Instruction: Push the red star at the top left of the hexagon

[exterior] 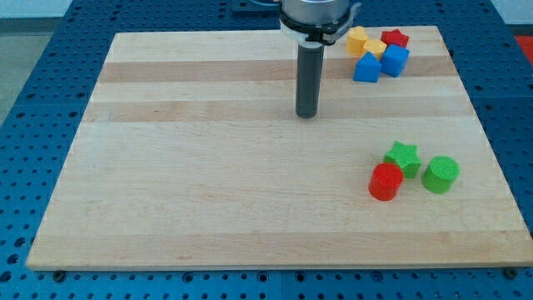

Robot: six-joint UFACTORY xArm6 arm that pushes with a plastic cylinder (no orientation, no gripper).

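Note:
The red star (395,38) lies near the board's top right, touching a yellow hexagon (357,39) group: a second yellow block (376,49) sits to the hexagon's left. Two blue blocks lie just below: a blue cube (395,60) and a blue triangular block (366,68). My tip (307,113) rests on the board to the left of and below this cluster, well apart from the red star, with nothing touching it.
A green star (403,156), a red cylinder (386,182) and a green cylinder (440,174) sit together at the right, lower down. The wooden board (208,183) lies on a blue perforated table.

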